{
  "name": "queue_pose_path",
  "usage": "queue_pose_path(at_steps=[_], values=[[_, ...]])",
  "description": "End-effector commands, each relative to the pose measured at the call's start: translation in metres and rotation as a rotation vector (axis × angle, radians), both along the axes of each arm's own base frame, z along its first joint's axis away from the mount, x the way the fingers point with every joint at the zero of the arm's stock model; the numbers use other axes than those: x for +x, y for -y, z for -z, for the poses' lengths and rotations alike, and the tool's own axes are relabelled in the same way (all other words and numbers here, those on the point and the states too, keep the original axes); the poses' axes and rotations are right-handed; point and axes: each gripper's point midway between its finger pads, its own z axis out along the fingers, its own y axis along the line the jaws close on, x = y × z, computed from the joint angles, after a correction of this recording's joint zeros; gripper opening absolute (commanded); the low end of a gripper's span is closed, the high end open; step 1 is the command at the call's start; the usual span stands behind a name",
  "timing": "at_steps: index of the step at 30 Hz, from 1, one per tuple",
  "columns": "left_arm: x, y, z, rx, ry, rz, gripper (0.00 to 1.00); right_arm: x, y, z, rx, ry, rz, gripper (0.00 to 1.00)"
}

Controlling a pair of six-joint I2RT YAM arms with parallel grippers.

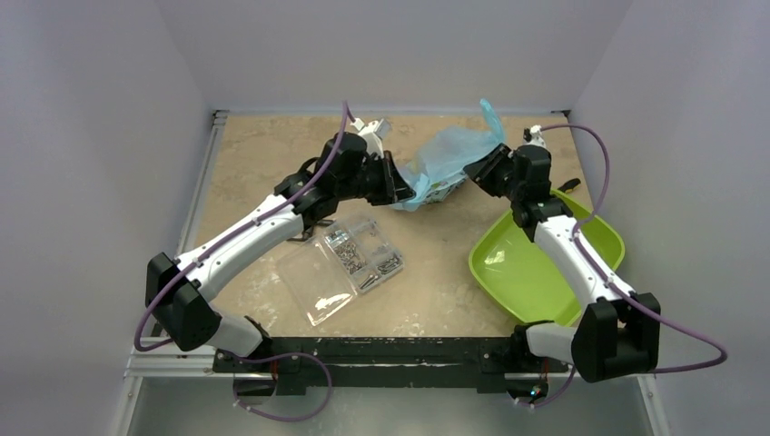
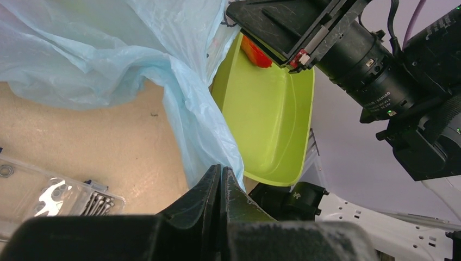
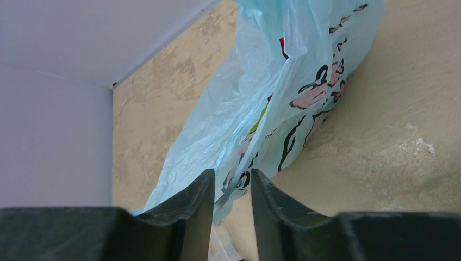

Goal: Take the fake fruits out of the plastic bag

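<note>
Plastic bag (image 1: 451,156): thin light-blue translucent film, crinkled, with pink/white/dark cartoon print. Held up over far centre of table (image 1: 272,154), one blue tail standing up at rear. Fake fruits: red patch and yellow-green streak (image 3: 260,118) show through film (shapes indistinct). Orange-red glossy piece (image 2: 255,53) seen against lime-green tray (image 2: 272,119), partly hidden.

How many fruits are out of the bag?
1: a red one in the tray, near its rim. More may be hidden inside the bag.
</note>
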Motion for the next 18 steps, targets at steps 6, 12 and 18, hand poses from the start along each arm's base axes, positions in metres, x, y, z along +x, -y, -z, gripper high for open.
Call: queue_pose_path(at_steps=[6,12,18], values=[[-0.001,-0.005,-0.015,0.076,0.085,0.017,0.07,0.002,-0.013,0.002,-0.028,0.082,-0.098,0.00],[0.010,-0.020,-0.037,0.195,0.233,0.016,0.57,-0.006,-0.022,0.000,-0.036,0.153,-0.174,0.00],[0.036,-0.006,-0.067,0.270,0.466,0.051,0.77,-0.007,-0.023,-0.006,-0.062,0.177,-0.197,0.00]])
